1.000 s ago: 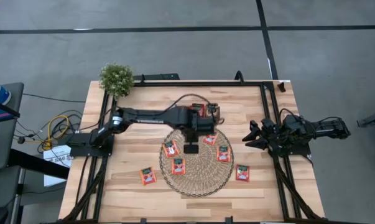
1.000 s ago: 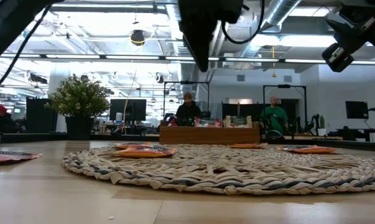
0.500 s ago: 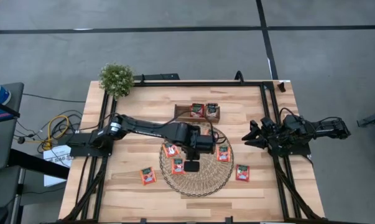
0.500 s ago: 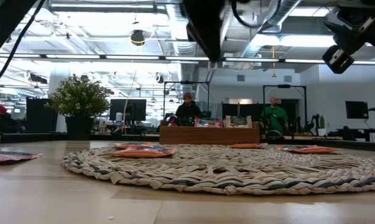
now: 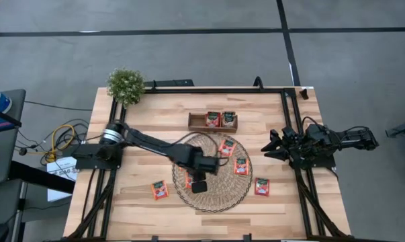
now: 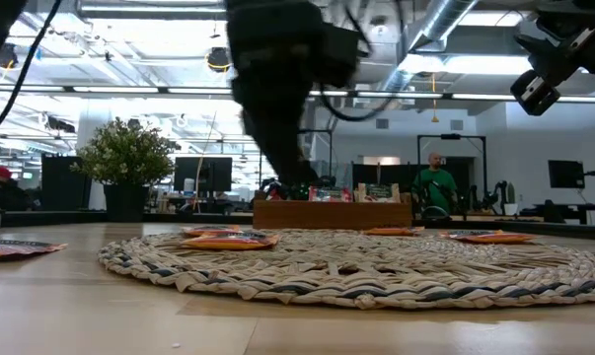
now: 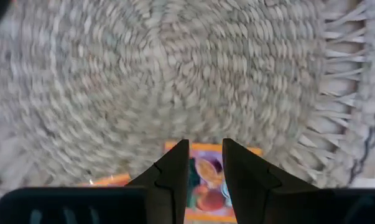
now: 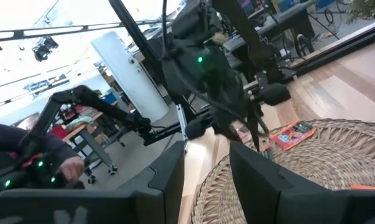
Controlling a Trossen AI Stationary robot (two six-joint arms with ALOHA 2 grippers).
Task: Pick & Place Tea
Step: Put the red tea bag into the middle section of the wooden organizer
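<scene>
My left gripper (image 5: 199, 185) hangs over the near-left part of the round straw mat (image 5: 223, 189), fingers pointing down and open by a narrow gap. In the left wrist view a red-orange tea sachet (image 7: 206, 188) lies flat on the mat below the gripper (image 7: 206, 146), and a second sachet (image 7: 109, 180) lies beside it. Two more sachets (image 5: 227, 146) (image 5: 241, 165) lie on the mat. Others rest on the bare table (image 5: 160, 190) (image 5: 262, 186). The wooden tray (image 5: 197, 122) holds two sachets (image 5: 213, 119). My right gripper (image 5: 272, 146) waits open at the table's right side.
A small potted plant (image 5: 125, 85) stands at the far-left corner. The tray sits just beyond the mat's far edge. A black frame (image 5: 287, 117) runs around the table. Bare wood lies left and right of the mat. People sit in the room behind (image 6: 435, 187).
My left gripper has swung from just near the tray toward the table's near edge, across the mat, then slightly left and down toward a sachet. The arm now lies lower and stretched out. The sachets and my right arm have stayed put.
</scene>
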